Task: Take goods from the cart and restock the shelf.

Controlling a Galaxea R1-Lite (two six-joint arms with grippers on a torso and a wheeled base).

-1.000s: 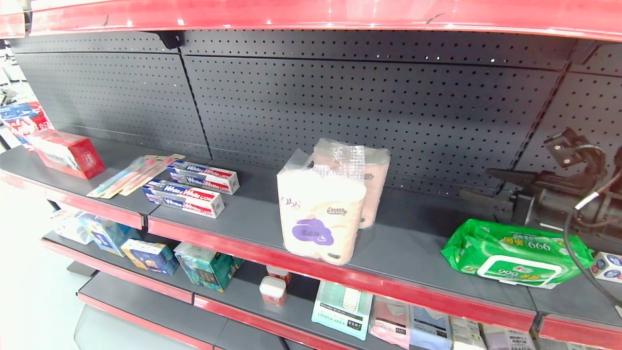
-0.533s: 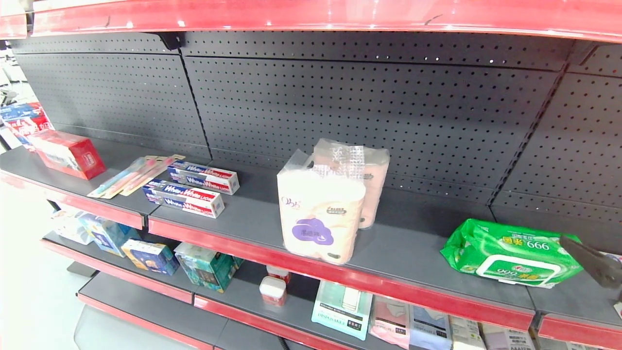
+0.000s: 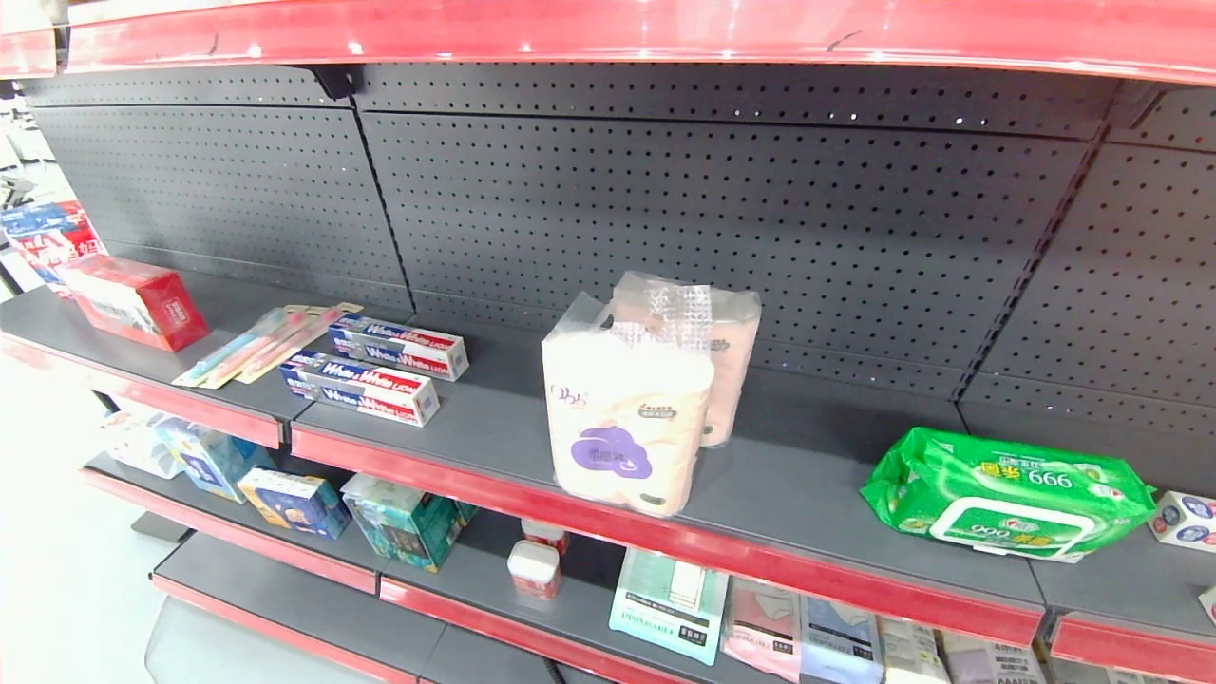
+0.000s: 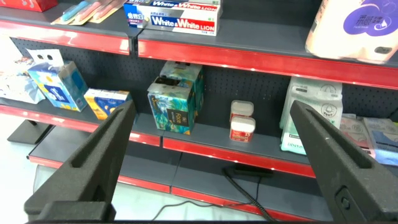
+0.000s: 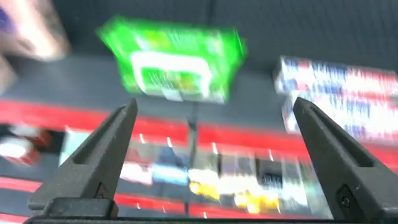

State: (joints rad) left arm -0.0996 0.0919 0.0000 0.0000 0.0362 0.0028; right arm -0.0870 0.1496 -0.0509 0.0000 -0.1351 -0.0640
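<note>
Lying flat at the right end of the shelf [image 3: 807, 494], the green pack of wipes [image 3: 1007, 494] sits well apart from the toilet rolls [image 3: 627, 418]. The right claw [image 5: 214, 102] gapes empty facing the wipes; the left claw [image 4: 211, 109] gapes empty before the lower shelves.

Bright, even store light falls on the shelf [image 3: 817, 475], leaving small glare spots on the glossy red lip of the top shelf [image 3: 608, 33] and only a soft shadow beside the tissue-roll pack [image 3: 627, 418]. The floor [image 3: 47, 570] at lower left is washed out to white. Shelf edges bow toward the head view's corners — and the right wrist view is smeared, the green wipes pack [image 5: 171, 59] a blur.
</note>
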